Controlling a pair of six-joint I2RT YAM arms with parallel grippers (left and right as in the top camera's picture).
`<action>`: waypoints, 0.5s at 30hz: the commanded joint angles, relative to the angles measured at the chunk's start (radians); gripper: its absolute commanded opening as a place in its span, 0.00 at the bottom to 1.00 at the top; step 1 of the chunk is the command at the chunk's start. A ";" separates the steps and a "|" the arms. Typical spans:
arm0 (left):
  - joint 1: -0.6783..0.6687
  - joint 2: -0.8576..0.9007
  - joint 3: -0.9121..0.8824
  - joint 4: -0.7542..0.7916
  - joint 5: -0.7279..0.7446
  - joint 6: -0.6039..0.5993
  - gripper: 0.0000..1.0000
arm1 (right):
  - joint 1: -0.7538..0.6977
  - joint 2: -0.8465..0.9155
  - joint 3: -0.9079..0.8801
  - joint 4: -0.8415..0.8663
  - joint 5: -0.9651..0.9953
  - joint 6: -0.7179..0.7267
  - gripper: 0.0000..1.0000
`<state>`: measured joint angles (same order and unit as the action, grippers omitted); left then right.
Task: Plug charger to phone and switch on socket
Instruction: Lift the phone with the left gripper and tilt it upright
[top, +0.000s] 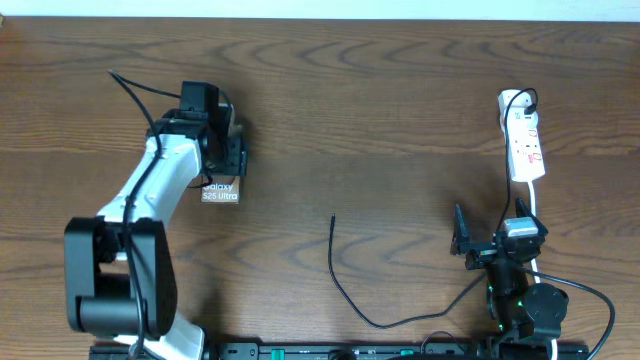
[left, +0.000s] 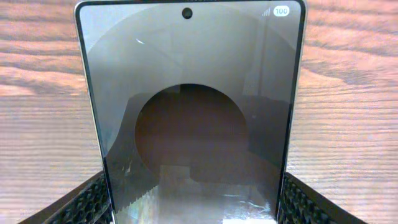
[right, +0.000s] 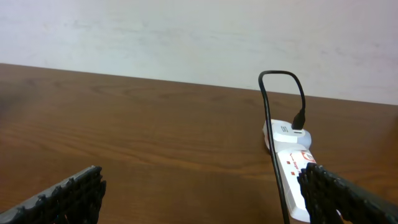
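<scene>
The phone (top: 220, 191) is held above the table at the left, its white lettering showing below my left gripper (top: 226, 158). In the left wrist view its glossy face (left: 189, 93) fills the frame, and my left gripper (left: 194, 208) has a finger against each long edge, shut on it. The charger (top: 345, 290) is a thin black cable on the table centre, its free tip (top: 333, 217) pointing away from me, apart from the phone. The socket (top: 524, 140) lies at the far right with a black plug (right: 300, 119) in its end. My right gripper (right: 202, 193) is open and empty, near the socket's (right: 292, 171) close end.
The left arm's white link (top: 150, 195) stretches from its base at the front left toward the phone. The right arm base (top: 525, 305) sits at the front right edge. A thin black cable (right: 273, 149) runs from the socket's plug toward my right wrist. A pale wall stands behind the table.
</scene>
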<state>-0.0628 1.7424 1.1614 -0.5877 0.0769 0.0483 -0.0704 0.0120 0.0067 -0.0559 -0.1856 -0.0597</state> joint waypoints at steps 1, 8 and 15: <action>-0.004 -0.056 0.003 -0.011 0.034 -0.020 0.08 | 0.006 -0.006 -0.001 -0.005 0.003 -0.009 0.99; -0.004 -0.125 0.003 -0.025 0.206 -0.108 0.07 | 0.006 -0.006 -0.001 -0.005 0.003 -0.009 0.99; -0.004 -0.187 0.003 -0.029 0.357 -0.274 0.07 | 0.006 -0.006 -0.001 -0.005 0.003 -0.009 0.99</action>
<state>-0.0631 1.5993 1.1614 -0.6178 0.3229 -0.1184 -0.0704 0.0120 0.0067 -0.0563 -0.1856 -0.0597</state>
